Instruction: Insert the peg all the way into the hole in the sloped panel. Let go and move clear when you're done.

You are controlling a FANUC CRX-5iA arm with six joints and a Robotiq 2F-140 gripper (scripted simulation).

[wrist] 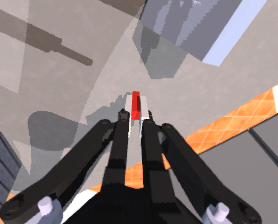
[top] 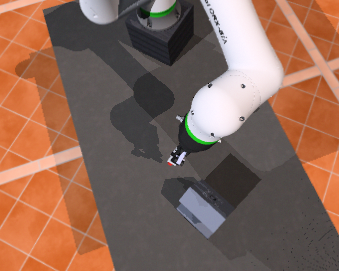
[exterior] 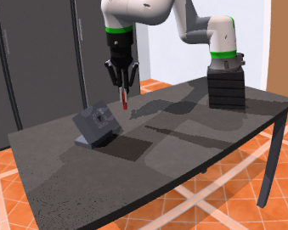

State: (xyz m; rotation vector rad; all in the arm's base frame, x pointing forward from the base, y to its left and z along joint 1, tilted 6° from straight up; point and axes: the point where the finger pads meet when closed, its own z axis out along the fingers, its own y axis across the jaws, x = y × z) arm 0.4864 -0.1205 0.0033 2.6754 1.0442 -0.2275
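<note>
My gripper [exterior: 123, 90] is shut on the peg [exterior: 123, 98], a thin red bar that hangs below the fingers. In the wrist view the peg [wrist: 135, 107] sticks out past the gripper's black fingertips. The gripper holds it in the air above the dark table, to the right of and higher than the sloped panel [exterior: 97, 122]. The panel is a grey wedge block with a dark square hole [exterior: 102, 117] in its slanted face. From above, the peg is apart from the panel [top: 204, 208], up and to its left.
The robot's black base block [exterior: 226, 87] stands at the table's far right. The table edge runs well in front of the panel. Dark cabinets stand behind the table. The arm's shadows fall across the table top.
</note>
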